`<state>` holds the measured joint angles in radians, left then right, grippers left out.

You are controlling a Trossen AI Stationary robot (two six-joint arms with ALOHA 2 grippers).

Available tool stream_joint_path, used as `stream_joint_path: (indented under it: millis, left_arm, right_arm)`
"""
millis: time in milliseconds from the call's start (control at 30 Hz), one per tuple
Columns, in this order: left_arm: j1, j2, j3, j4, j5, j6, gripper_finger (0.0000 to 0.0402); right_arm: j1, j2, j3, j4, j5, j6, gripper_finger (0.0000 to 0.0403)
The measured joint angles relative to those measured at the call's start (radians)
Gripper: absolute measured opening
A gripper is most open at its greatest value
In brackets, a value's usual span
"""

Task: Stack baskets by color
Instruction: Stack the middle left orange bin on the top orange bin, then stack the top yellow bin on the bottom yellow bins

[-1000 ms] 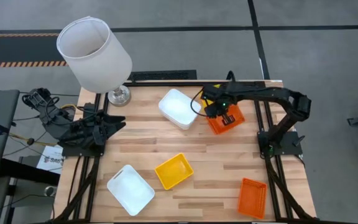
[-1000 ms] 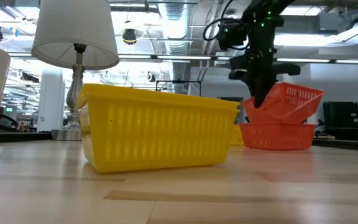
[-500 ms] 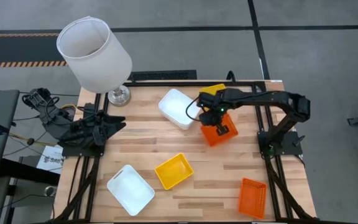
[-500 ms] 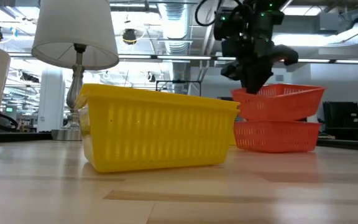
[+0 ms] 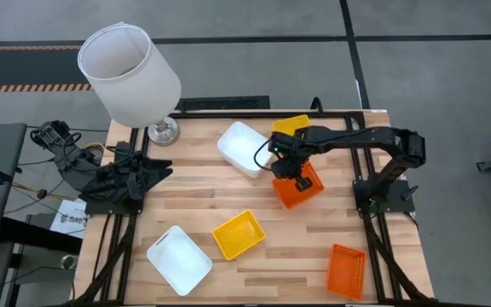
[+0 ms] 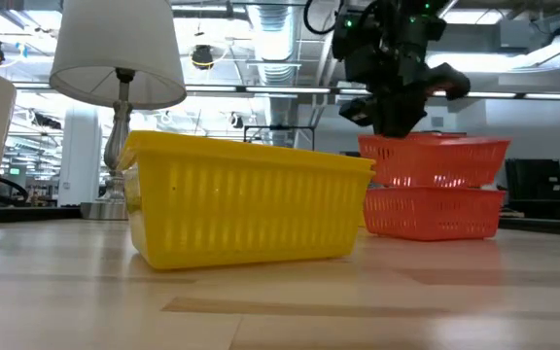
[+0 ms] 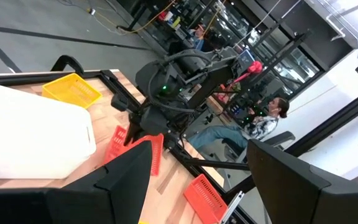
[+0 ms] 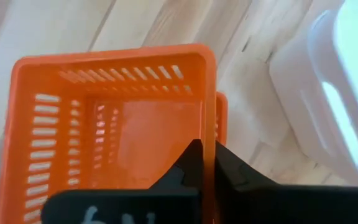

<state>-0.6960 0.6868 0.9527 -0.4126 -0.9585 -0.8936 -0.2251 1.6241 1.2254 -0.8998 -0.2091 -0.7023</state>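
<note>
My right gripper (image 5: 290, 172) is shut on an orange basket (image 6: 436, 160), which sits level in a second orange basket (image 6: 432, 214) at the table's middle right. A white basket (image 5: 245, 147) lies just left of them and a yellow basket (image 5: 291, 124) behind them. Another yellow basket (image 5: 239, 234), a white basket (image 5: 179, 258) and a third orange basket (image 5: 346, 270) rest flat near the front edge. My left gripper (image 5: 156, 169) waits open over the table's left edge, away from the baskets. My right gripper pinches the upper orange basket's wall (image 8: 209, 134) on the side toward the table's left, one finger (image 8: 191, 163) inside the basket and one outside. The fingers come steeply from above, pointing down. The basket sits level, nested on the lower orange basket's rim (image 8: 221, 115).
A lamp with a large white shade (image 5: 129, 72) stands at the far left corner, its foot (image 5: 164, 131) on the table. Bare wood lies between the orange stack and the front baskets. A person sits in the room beyond the table (image 7: 263, 121).
My right gripper has moved toward the table's left and near edge and tipped more steeply downward, staying shut on the upper orange basket. That basket, tilted a second ago, now sits level in the lower one. Both orange baskets have slid toward the near edge.
</note>
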Motion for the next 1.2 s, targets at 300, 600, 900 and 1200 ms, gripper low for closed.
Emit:
stream_joint_path:
  millis: [300,600,900,1200]
  left_arm:
    - [0.0,0.0,0.0,0.0,0.0,0.0,0.0252]
    - [0.0,0.0,0.0,0.002,-0.001,0.0,0.0252]
    - [0.0,0.0,0.0,0.003,-0.001,-0.002,0.0252]
    - [0.0,0.0,0.0,0.003,-0.002,-0.005,0.0252]
  right_arm:
    - [0.003,0.002,-0.049,0.029,-0.003,-0.034,0.0053]
    - [0.002,0.001,-0.07,0.039,-0.011,-0.091,0.0118]
    - [-0.026,-0.001,-0.033,0.039,0.001,0.012,0.0197]
    - [-0.253,-0.002,0.044,0.023,0.111,0.082,0.0198]
